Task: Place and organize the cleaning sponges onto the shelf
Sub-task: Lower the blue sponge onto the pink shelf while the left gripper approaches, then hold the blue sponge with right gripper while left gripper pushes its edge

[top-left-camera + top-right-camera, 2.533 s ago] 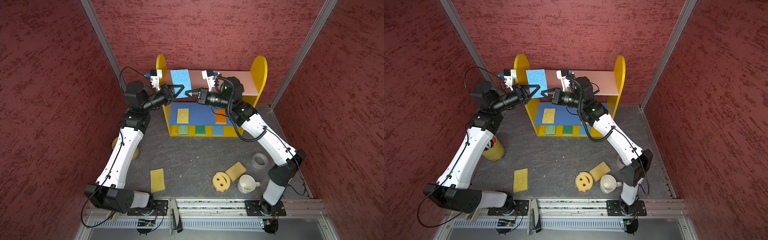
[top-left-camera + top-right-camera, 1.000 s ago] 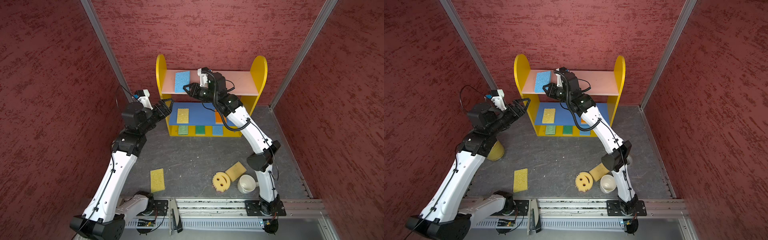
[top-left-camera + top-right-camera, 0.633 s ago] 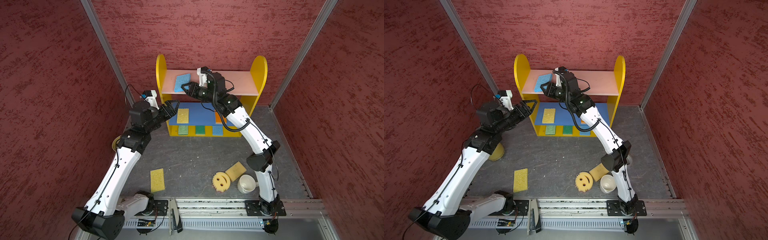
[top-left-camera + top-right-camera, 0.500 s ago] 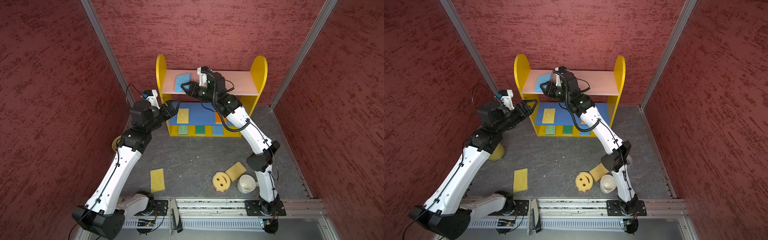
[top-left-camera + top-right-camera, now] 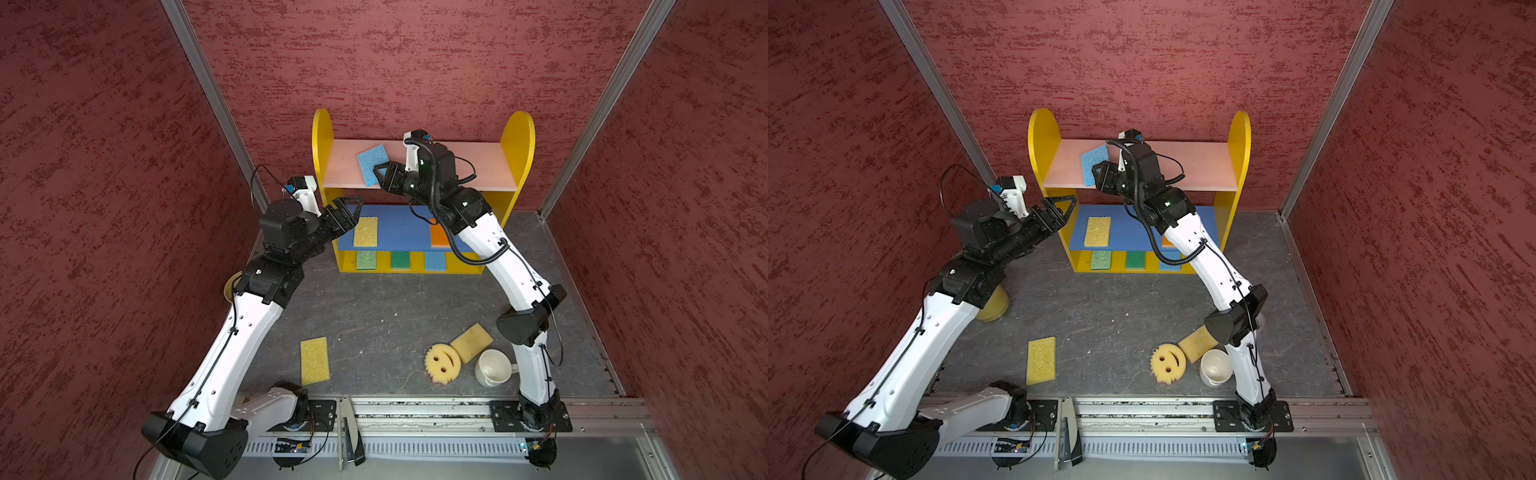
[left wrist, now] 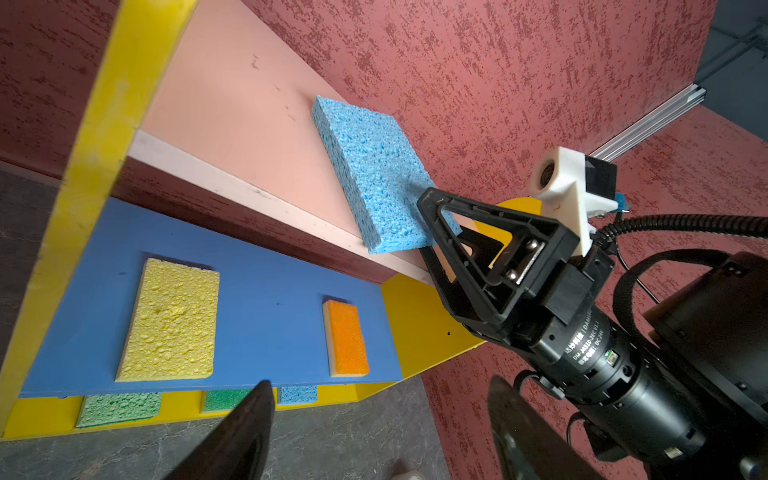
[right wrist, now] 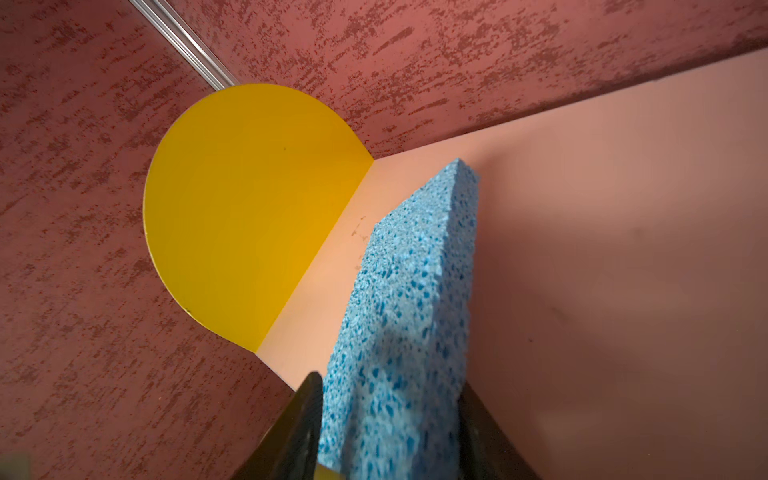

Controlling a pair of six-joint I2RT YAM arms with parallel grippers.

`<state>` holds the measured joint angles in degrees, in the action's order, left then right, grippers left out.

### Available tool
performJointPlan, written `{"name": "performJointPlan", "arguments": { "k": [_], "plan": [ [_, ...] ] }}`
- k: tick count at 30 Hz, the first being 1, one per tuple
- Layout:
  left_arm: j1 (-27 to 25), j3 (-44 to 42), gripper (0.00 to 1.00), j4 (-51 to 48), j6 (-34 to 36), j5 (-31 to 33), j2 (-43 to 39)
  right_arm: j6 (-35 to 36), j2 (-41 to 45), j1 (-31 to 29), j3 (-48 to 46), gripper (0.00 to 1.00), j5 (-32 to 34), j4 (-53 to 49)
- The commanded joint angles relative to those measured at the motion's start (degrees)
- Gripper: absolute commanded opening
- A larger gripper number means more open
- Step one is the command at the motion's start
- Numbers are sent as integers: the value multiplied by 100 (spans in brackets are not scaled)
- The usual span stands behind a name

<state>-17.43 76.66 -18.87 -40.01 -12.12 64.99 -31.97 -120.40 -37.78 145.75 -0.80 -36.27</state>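
Note:
A blue sponge (image 5: 371, 162) (image 6: 374, 174) lies askew on the shelf's pink top board (image 5: 478, 166), one corner over the front edge. My right gripper (image 5: 380, 174) (image 7: 388, 386) is part open around that corner, a finger on either side. My left gripper (image 5: 351, 208) (image 6: 380, 382) hangs open and empty by the shelf's left side. A yellow sponge (image 5: 365, 231) and an orange one (image 5: 438, 236) lie on the blue board. Three more sponges (image 5: 400, 260) sit on the yellow base. On the table lie a yellow sponge (image 5: 315, 360), a tan one (image 5: 471, 342) and the smiley one (image 5: 442, 362).
A white mug (image 5: 494, 368) stands beside the smiley sponge, close to the right arm's base. A yellow cup (image 5: 992, 305) sits under the left arm's wrist end. Red walls close in on three sides, and a metal rail (image 5: 415, 409) runs along the front.
The blue sponge has tipped from more upright to lying askew on the pink board. My left arm has swung in toward the shelf's left side, its gripper now open.

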Motion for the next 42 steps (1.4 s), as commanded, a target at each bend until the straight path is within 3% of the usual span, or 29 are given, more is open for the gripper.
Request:
{"name": "performJointPlan", "arguments": {
  "k": [1, 12, 27, 29, 32, 34, 42],
  "plan": [
    [-50, 135, 81, 120, 134, 89, 53, 443, 121, 25, 74, 49, 556, -689],
    [-85, 77, 80, 119, 134, 178, 66, 1174, 88, -547, 74, 51, 1446, -690],
    [-89, 99, 81, 156, 274, 196, 207, 984, -29, -647, 164, 51, 1425, -344],
    [-87, 153, 71, 232, 274, 90, 320, 941, -2, -638, 165, 51, 1420, -270],
    [-86, 343, 46, 198, 289, -20, 539, 883, 17, -619, 170, 51, 1391, -174],
    [-94, 467, 38, 146, 306, -35, 679, 837, 4, -600, 173, 51, 1355, -144],
    [-164, 923, 27, 51, 384, 68, 1122, 618, -47, -493, 172, 52, 1064, -111]
  ]
}}
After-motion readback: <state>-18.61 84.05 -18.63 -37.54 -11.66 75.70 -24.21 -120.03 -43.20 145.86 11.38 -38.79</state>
